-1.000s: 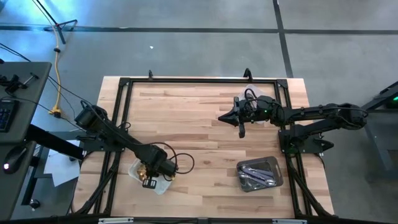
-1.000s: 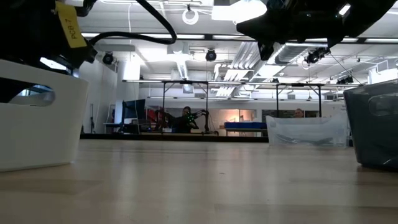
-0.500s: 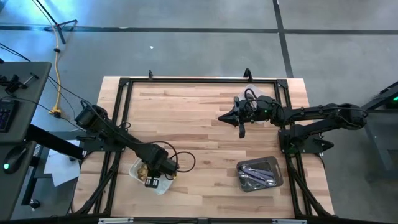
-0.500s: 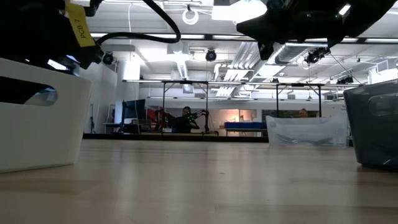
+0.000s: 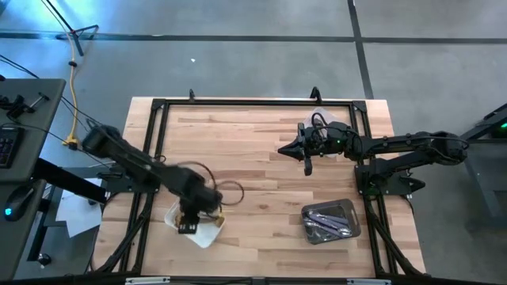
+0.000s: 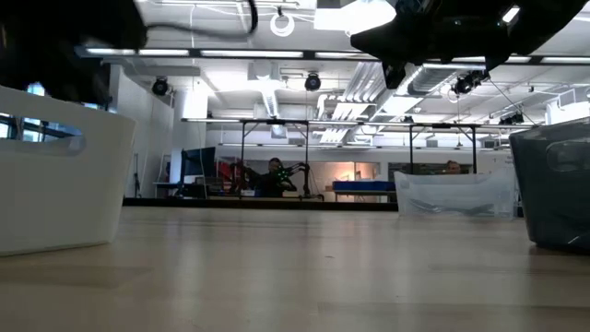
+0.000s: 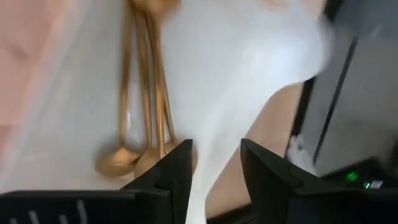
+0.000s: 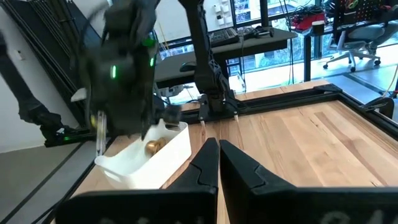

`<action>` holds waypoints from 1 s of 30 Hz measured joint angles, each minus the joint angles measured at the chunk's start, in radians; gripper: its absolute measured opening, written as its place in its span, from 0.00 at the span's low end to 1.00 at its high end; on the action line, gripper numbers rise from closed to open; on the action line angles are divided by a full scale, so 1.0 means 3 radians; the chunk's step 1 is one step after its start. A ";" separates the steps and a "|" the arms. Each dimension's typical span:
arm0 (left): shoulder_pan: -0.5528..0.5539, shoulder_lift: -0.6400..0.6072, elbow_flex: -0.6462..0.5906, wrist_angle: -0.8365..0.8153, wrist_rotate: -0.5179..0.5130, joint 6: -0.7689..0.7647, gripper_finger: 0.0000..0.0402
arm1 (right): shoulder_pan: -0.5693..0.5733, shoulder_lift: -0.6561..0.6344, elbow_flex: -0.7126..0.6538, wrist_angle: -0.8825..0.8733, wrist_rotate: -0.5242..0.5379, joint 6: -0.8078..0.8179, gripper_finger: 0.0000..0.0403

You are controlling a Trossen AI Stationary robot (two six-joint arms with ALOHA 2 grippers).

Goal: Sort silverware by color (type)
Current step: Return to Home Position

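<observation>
Over the left side of the wooden table [image 5: 261,134], high view, the left gripper [image 5: 188,225] hangs above a white plastic bin [image 5: 209,235]; the right gripper [image 5: 307,165] waits mid-table. Low view: only the bin's wall shows. Left wrist view: fingers moderately parted, empty, close above slim gold metal spoons [image 7: 146,93] lying inside. A crooked lift could snag the wall and spill them. Right wrist view: fingers pressed together, holding nothing.

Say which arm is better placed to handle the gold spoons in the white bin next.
Left. The left tool, open, hangs right over the white bin, gold spoons just ahead. The right tool, shut, sits across the table.
</observation>
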 joint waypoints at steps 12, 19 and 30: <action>0.0643 -0.1760 0.0004 0.1412 -0.1996 0.0404 0.30 | 0.0001 0.0000 0.0000 0.0111 0.0000 0.0000 0.00; 0.1219 -0.1974 0.0000 0.2051 -0.1831 0.1043 0.28 | 0.0000 -0.0001 0.0000 0.0324 0.0001 0.0000 0.00; 0.1639 -0.2007 -0.1477 0.4659 -0.1115 0.0378 0.18 | 0.0001 -0.0093 0.0083 0.0319 0.0101 0.0026 0.00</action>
